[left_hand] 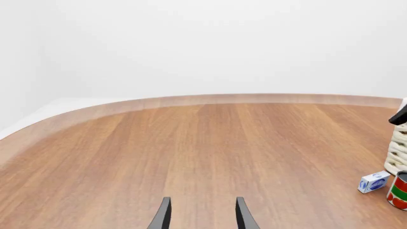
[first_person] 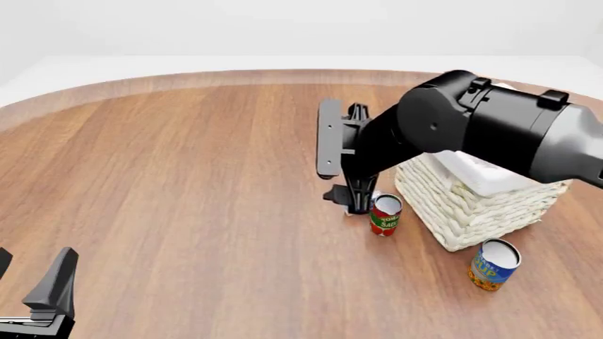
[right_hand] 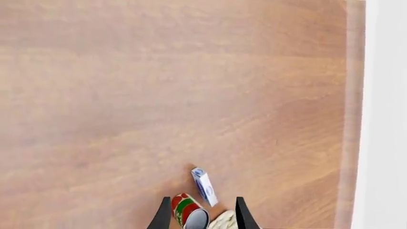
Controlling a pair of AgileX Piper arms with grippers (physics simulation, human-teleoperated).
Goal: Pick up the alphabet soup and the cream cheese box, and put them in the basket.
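The alphabet soup (first_person: 493, 265), a blue and yellow can, stands upright on the table in front of the basket (first_person: 471, 205). The cream cheese box (left_hand: 373, 182) lies beside the red-and-green can (left_hand: 399, 191), close to the basket's (left_hand: 397, 152) corner. In the right wrist view the cream cheese box (right_hand: 204, 186) sits just beyond my open right gripper (right_hand: 202, 219), apart from both fingers. From the front, my right gripper (first_person: 351, 200) hangs low to the left of the basket and hides the box. My left gripper (first_person: 33, 272) stands open and empty at the near left.
The red-and-green can (first_person: 385, 215) stands upright between my right gripper and the basket's left wall, and it shows again as the red-and-green can (right_hand: 188, 210) between my right fingers' tips. The bulky right arm (first_person: 490, 127) reaches over the basket. The table's curved far edge (left_hand: 210, 100) runs behind.
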